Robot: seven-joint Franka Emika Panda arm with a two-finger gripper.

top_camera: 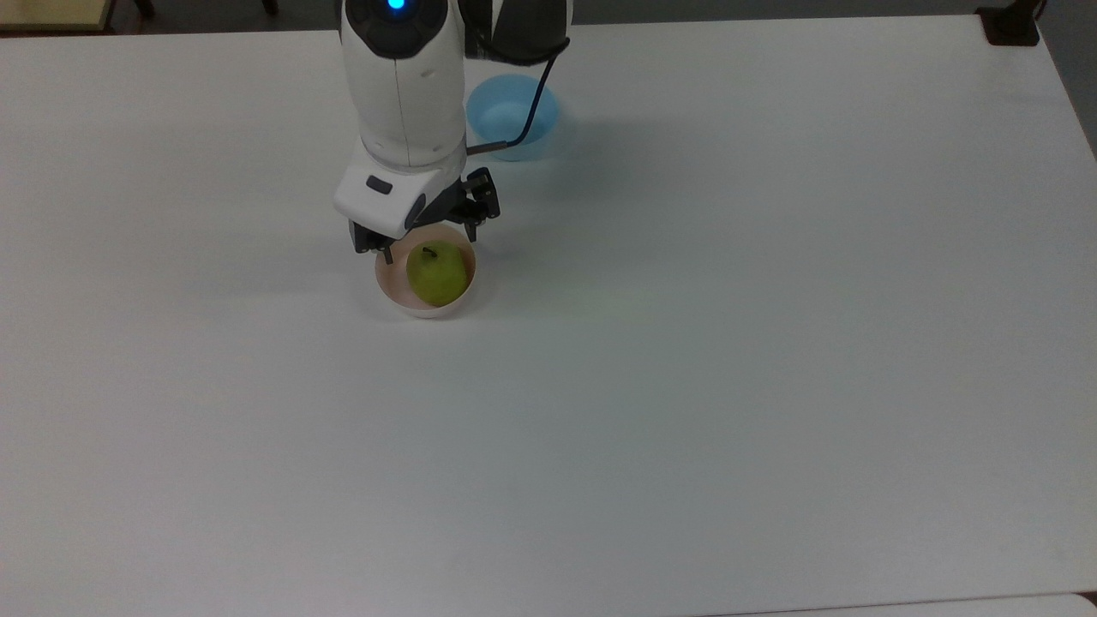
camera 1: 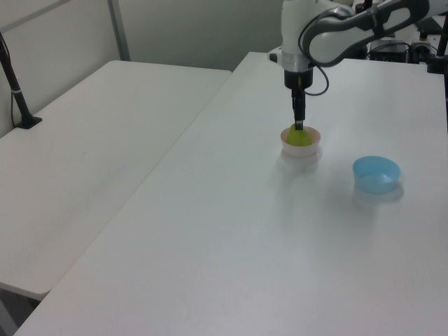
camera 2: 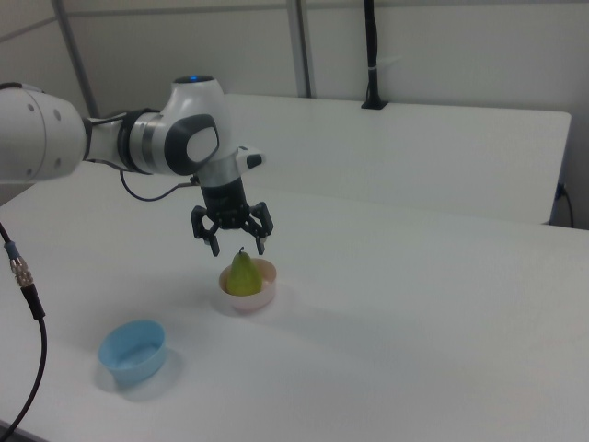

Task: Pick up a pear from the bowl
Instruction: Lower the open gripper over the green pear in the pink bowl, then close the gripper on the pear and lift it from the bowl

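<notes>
The white table (top_camera: 771, 343) lies bare around the small round pale pink bowl (top_camera: 396, 290) from three o'clock round through six to nine in the top view, so an approach from those sides meets nothing. At twelve o'clock the white robot arm (top_camera: 403, 94) stands over the bowl's far rim, its black two-finger gripper (camera 2: 237, 247) spread wide above the yellow-green pear (top_camera: 437, 274), with one of the fingers (camera 2: 260, 246) to each side of the stem. The light blue round bowl (top_camera: 506, 116) sits well apart at about one o'clock, behind the arm's black cable (top_camera: 531, 111).
</notes>
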